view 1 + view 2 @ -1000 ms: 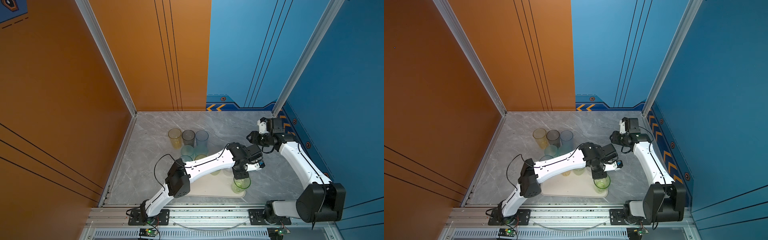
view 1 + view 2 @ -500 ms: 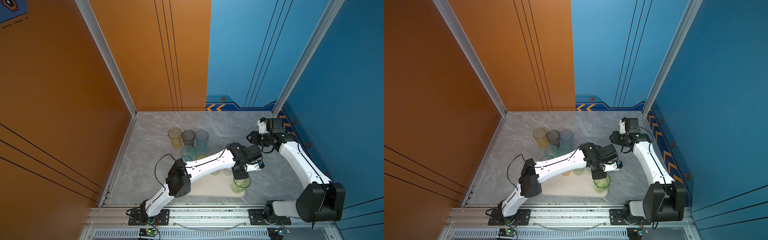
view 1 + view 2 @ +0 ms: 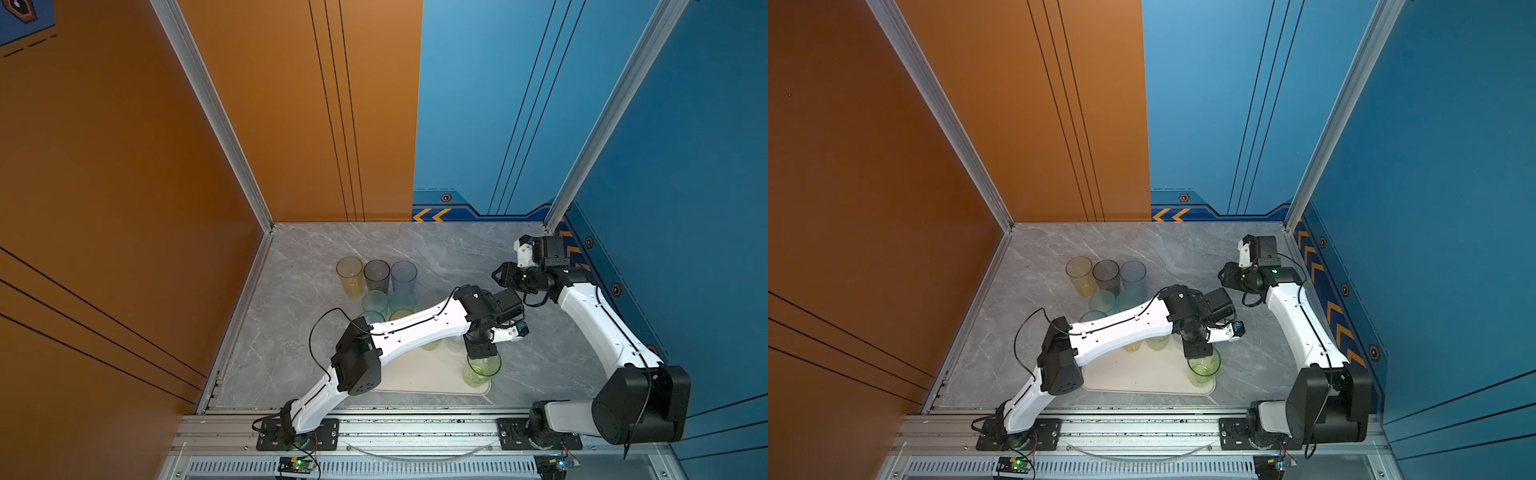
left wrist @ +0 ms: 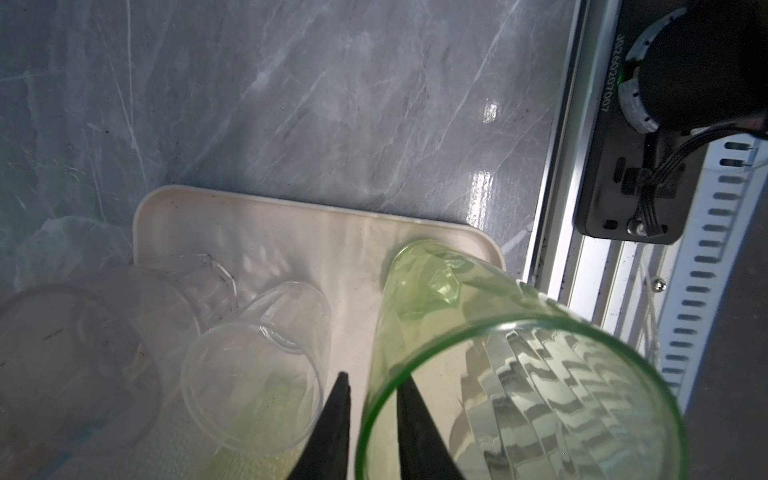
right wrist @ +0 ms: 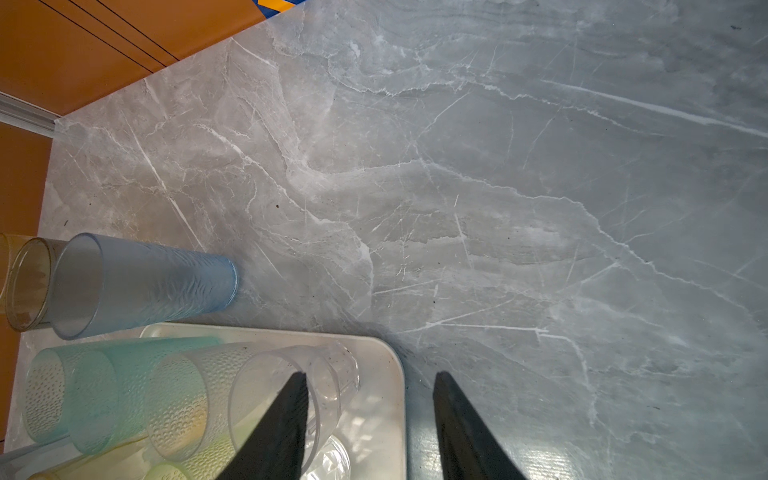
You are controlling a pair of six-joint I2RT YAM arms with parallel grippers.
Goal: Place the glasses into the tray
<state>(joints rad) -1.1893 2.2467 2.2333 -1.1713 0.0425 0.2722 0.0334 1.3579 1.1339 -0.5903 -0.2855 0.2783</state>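
In both top views the green glass (image 3: 482, 370) stands upright in the near right corner of the tray (image 3: 415, 380), with the left gripper (image 3: 481, 352) at its rim. The right gripper (image 3: 500, 275) hangs well apart. The yellow glass (image 3: 350, 276), grey glass (image 3: 376, 275) and blue glass (image 3: 403, 274) stand on the table beyond the tray. Left wrist: jaws narrowly parted astride the green rim, a slight gap on either side, so judged let go; clear glasses (image 4: 257, 365) stand beside it. Right wrist: jaws spread, empty; teal glasses (image 5: 104, 390) appear to be inside the tray. Judgement: mostly done, three tall ones left.
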